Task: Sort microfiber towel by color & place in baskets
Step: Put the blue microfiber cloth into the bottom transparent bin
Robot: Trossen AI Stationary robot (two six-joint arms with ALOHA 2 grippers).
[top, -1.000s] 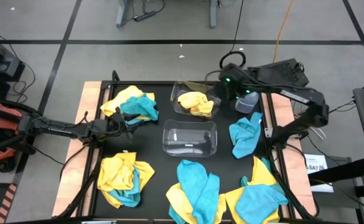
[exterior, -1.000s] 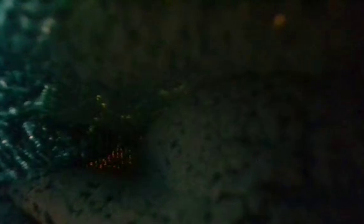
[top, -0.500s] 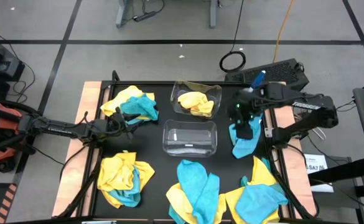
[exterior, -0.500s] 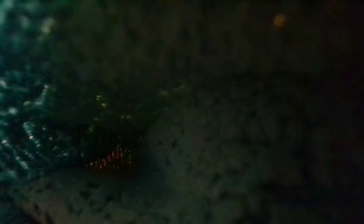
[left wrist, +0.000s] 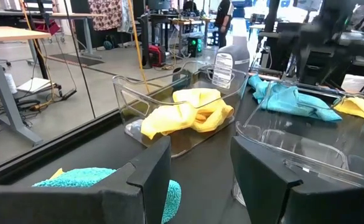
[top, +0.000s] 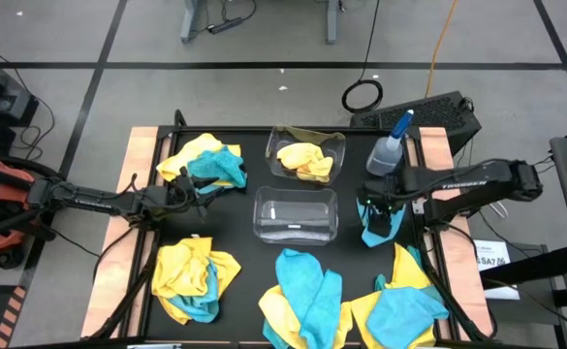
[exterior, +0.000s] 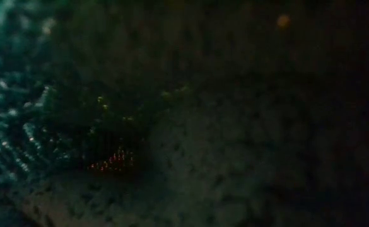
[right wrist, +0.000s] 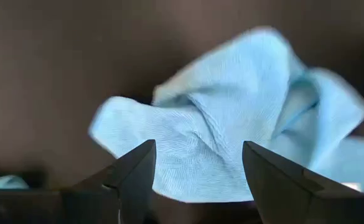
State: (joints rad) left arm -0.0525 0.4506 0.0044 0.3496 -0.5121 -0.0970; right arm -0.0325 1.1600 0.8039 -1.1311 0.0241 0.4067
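The right tool [top: 378,206] hangs right over a crumpled turquoise towel [top: 380,221] near the right edge of the black surface [top: 235,247]. In the right wrist view its two dark fingers [right wrist: 132,171] are spread wide, with the soft blue towel [right wrist: 231,130] lying between and past them. The towel looks fuzzy, bunched up and folded over itself.

The left tool [top: 188,191] waits at the left side of the surface, beside a heap of yellow and turquoise towels [top: 205,163]. In the left wrist view its fingers [left wrist: 147,180] stand apart and hold nothing.

Two clear baskets sit in the middle. The far basket [top: 331,145] has a bright yellow towel [top: 304,161] crumpled inside it. The near basket [top: 297,215] looks bare inside.

More towels lie in heaps on the surface. One yellow and turquoise heap [top: 194,276] is at the front left. A big turquoise towel [top: 307,286] lies at the front middle. Another yellow and turquoise heap [top: 404,305] is at the front right.

A clear spray bottle [top: 388,150] with a blue nozzle lies at the back right, near the right arm.

The low view is dark, so nothing can be told from it.
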